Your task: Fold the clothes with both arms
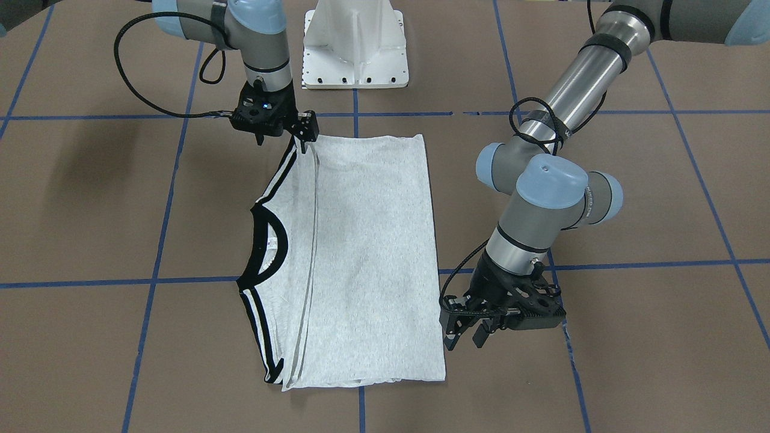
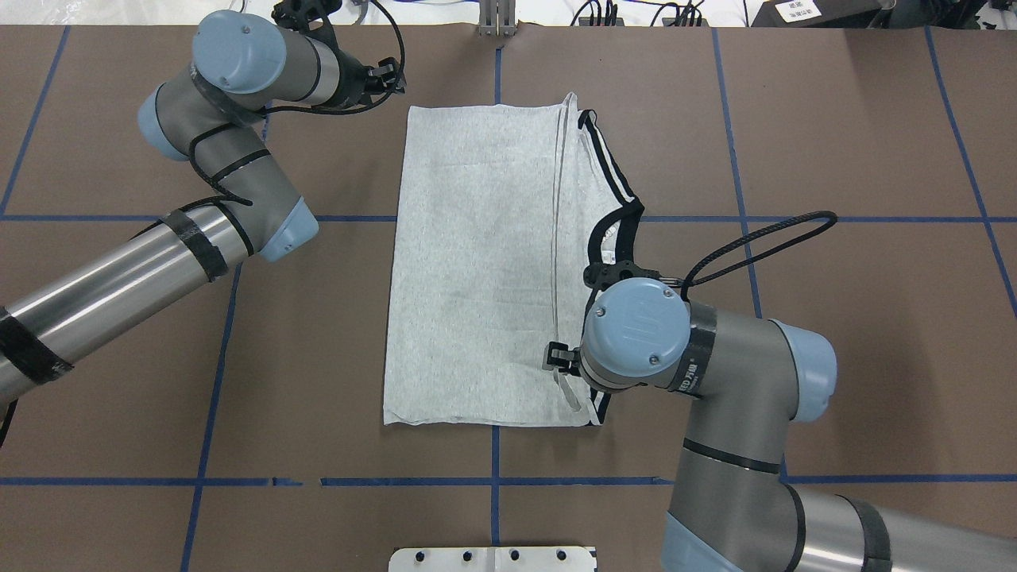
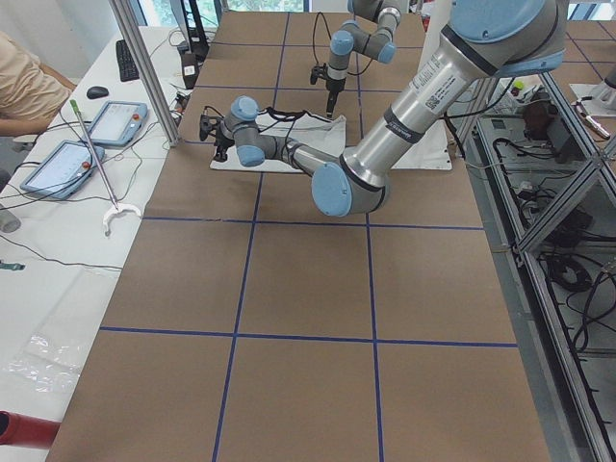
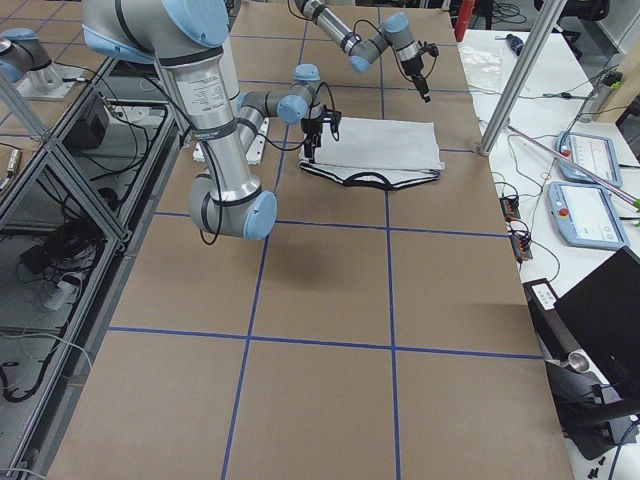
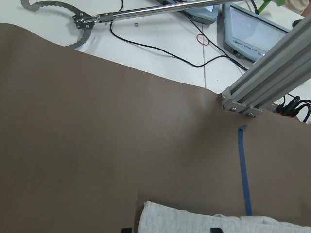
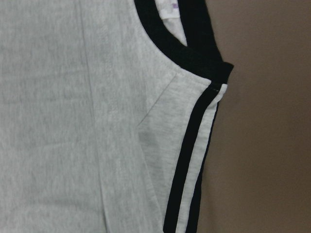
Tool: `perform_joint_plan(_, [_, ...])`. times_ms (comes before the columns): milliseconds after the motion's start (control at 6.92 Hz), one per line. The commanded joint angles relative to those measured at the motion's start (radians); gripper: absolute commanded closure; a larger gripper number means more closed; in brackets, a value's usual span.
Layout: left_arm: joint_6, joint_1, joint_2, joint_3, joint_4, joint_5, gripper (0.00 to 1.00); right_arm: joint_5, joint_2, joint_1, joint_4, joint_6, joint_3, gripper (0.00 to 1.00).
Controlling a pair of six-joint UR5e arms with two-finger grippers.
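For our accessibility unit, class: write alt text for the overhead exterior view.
A folded grey T-shirt lies on a brown table, striped trim along its right edge. The left tool is beside its far left corner, the right tool over its near right part.

- front-facing cam sits across the table [image 1: 90,198] from the robot and looks steeply down; the white pedestal [image 1: 356,48] is at the top, so sides come out mirrored
- overhead cam is behind the robot, aimed forward and down; it covers the same T-shirt [image 2: 477,270] patch as the front one, just flipped
- exterior left looks along the table from its end, fairly far back; the left arm [image 3: 423,96] is big and near, with the operators' desk [image 3: 58,221] on the view's left
- exterior right does the same from the other end; the right arm [image 4: 215,110] looms near
- left wrist cam is low and close, facing out past the shirt's edge toward that desk
- right wrist cam is really tight, looking straight down on the collar [image 6: 194,51] and striped trim
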Motion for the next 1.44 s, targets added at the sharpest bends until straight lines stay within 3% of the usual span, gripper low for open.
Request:
perform_joint_plan(0, [-0.001,-0.001,0.005,-0.010,0.002,-0.001,0.38,0.027,0.037,-0.003,-0.026,-0.257,-0.055,0.00])
perform_joint_plan(289, [-0.001,-0.001,0.057,-0.076,0.003,-0.003,0.38,0.030,0.064,-0.008,-0.032,-0.356,-0.110,0.00])
perform_joint_plan(722, [-0.001,-0.001,0.060,-0.082,0.003,-0.003,0.38,0.038,0.091,-0.018,-0.042,-0.385,-0.158,0.00])
perform_joint_plan(1011, [-0.003,-0.001,0.060,-0.082,0.003,-0.003,0.38,0.037,0.053,-0.015,-0.114,-0.438,-0.113,0.00])
perform_joint_plan(1300, [-0.003,-0.001,0.060,-0.082,0.003,-0.003,0.38,0.038,-0.083,0.012,-0.116,-0.487,0.018,0.00])
